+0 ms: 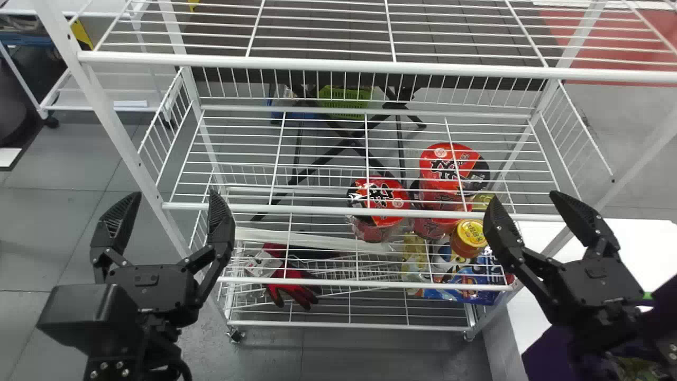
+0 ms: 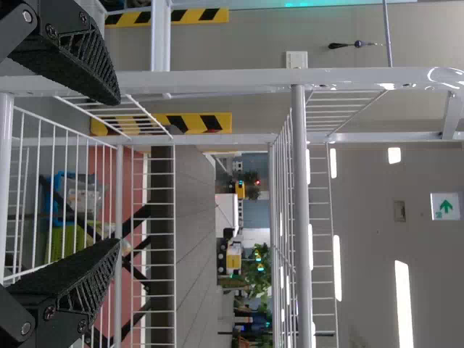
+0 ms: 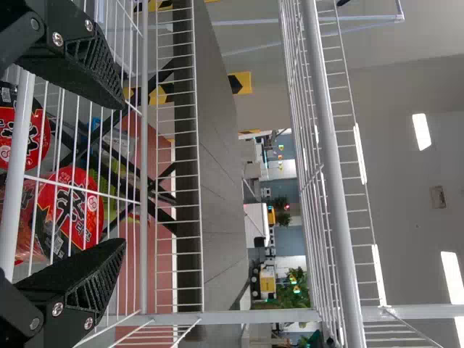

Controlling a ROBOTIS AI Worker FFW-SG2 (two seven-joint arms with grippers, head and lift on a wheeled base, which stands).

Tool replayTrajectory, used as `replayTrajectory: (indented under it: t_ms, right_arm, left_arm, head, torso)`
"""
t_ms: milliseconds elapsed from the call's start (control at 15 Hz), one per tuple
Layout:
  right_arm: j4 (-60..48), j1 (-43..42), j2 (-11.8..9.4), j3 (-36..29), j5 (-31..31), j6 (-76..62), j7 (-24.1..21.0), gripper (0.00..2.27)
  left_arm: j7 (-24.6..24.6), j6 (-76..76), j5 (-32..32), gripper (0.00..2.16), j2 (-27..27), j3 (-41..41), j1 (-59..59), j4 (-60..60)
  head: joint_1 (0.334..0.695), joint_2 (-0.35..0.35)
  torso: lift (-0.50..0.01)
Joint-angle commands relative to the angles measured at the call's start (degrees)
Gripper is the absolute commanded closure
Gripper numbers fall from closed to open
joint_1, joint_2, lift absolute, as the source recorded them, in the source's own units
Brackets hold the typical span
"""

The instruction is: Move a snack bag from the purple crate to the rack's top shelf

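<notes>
Head view: I find the left gripper (image 1: 174,196) and right gripper (image 1: 523,200) in front of the rack (image 1: 338,210), all 4 fingers released, each pair spread apart. The purple crate (image 1: 547,355) is at lower right, partly behind the right arm; its greenish contents (image 1: 637,366) are too hidden to confirm a snack bag. Red packs (image 1: 376,198) sit below the top shelf (image 1: 370,65)

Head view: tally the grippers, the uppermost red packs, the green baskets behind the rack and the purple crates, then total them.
Grippers: 2, the left gripper and the right gripper
Uppermost red packs: 2
Green basket: 1
Purple crate: 1
Total: 6
</notes>
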Motion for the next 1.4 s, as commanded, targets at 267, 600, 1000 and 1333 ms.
replayTrajectory:
  t_ms: [267,600,1000,1333]
  right_arm:
    - [0.30,-0.40,-0.23,0.09,-0.31,-0.18,0.00,0.17]
    - [0.30,-0.40,-0.40,-0.27,-0.48,-0.18,-0.18,0.17]
    - [-0.23,0.13,-0.40,-0.53,-0.83,-0.35,-0.26,0.17]
    - [-0.23,0.04,-0.49,-0.88,-1.10,0.18,-1.14,0.17]
  left_arm:
    - [0.34,-0.54,0.03,0.14,-0.15,-0.18,0.08,0.03]
    - [0.34,-0.36,-0.06,0.14,-0.15,-0.44,0.08,-0.15]
    - [0.43,-0.54,-0.15,0.14,-0.15,-0.44,0.08,-0.15]
    - [0.43,-0.36,-0.23,0.14,-0.15,-0.53,0.08,-0.15]
  head:
    - [0.695,-0.026]
    - [0.695,-0.030]
    - [0.695,-0.037]
    - [0.695,-0.044]
  torso:
    - [-0.358]
    - [-0.378]
    - [-0.402]
    - [-0.421]
